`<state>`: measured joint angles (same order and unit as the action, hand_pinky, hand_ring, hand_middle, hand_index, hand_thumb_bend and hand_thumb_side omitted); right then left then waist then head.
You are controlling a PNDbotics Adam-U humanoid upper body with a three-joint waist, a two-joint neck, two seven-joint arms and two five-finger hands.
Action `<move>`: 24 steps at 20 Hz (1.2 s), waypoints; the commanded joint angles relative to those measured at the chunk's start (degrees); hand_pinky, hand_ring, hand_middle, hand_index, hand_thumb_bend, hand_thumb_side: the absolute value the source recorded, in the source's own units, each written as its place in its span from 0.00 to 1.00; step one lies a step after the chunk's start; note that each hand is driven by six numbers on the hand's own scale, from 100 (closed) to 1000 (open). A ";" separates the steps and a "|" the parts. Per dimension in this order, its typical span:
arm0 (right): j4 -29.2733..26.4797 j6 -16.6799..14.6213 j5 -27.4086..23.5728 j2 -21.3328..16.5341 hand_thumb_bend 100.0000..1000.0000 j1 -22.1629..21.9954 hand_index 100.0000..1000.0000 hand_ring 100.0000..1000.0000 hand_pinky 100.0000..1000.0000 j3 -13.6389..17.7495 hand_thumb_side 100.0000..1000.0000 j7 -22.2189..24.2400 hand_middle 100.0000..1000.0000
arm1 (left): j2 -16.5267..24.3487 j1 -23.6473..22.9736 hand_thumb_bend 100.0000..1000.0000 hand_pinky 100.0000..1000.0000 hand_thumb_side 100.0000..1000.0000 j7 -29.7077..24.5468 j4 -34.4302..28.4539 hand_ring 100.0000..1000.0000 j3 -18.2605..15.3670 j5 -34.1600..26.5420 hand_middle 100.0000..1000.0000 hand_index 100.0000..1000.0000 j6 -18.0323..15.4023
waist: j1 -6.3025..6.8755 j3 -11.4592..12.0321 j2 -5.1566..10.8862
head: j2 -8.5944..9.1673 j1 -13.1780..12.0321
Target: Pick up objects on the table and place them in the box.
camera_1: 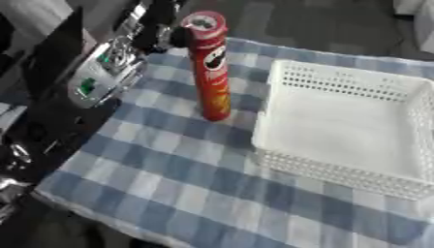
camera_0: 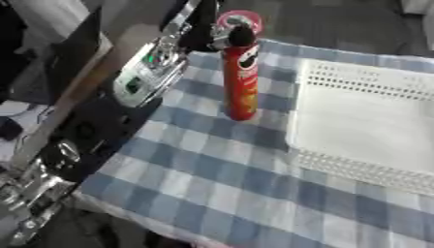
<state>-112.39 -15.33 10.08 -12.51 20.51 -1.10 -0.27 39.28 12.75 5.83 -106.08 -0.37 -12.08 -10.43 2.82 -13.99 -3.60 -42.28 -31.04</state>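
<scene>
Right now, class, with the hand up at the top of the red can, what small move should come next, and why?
Probably close the left hand's fingers on the red can's top. The left hand is at the can's top with dark fingers against it, the can stands upright left of the white basket, and the basket is empty. Whether the fingers have closed I cannot tell.

The left arm (camera_0: pixel 144 72) is black with silver housings, green markings, and a black hand (camera_0: pixel 222 36).
</scene>
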 commanded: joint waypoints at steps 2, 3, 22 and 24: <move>-0.59 0.00 -0.24 0.03 0.00 0.88 0.98 0.83 0.74 -0.01 1.00 0.24 0.88 | 0.71 0.26 1.00 0.99 0.55 -2.24 0.06 0.96 0.02 0.40 1.00 1.00 -0.38 | -0.14 0.00 0.41 | 0.25 -0.30; -0.58 -0.01 -0.26 0.04 0.00 0.89 0.98 0.83 0.74 -0.02 1.00 0.29 0.88 | 0.65 0.25 1.00 0.99 0.55 -2.74 0.20 0.96 0.05 0.40 1.00 1.00 -0.45 | -0.14 0.00 0.40 | 0.26 -0.31; -0.37 -0.11 -0.51 0.14 0.00 0.69 0.99 0.83 0.74 -0.10 1.00 0.93 0.88 | 3.75 3.42 1.00 1.00 0.55 -6.49 8.01 0.97 -1.90 -1.65 1.00 1.00 -2.85 | -0.20 0.20 0.59 | 0.36 -0.07; -0.38 -0.11 -0.54 0.19 0.00 0.69 0.98 0.83 0.74 -0.11 1.00 0.98 0.88 | 3.47 3.68 1.00 1.00 0.55 -6.91 9.40 0.97 -1.83 -2.19 1.00 1.00 -3.21 | -0.21 0.13 0.59 | 0.42 0.30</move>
<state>-112.07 -15.49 9.65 -12.10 20.52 -1.38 0.54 40.80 15.36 -0.74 -96.85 -1.50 -13.58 -13.36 2.68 -13.84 -3.70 -42.27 -30.91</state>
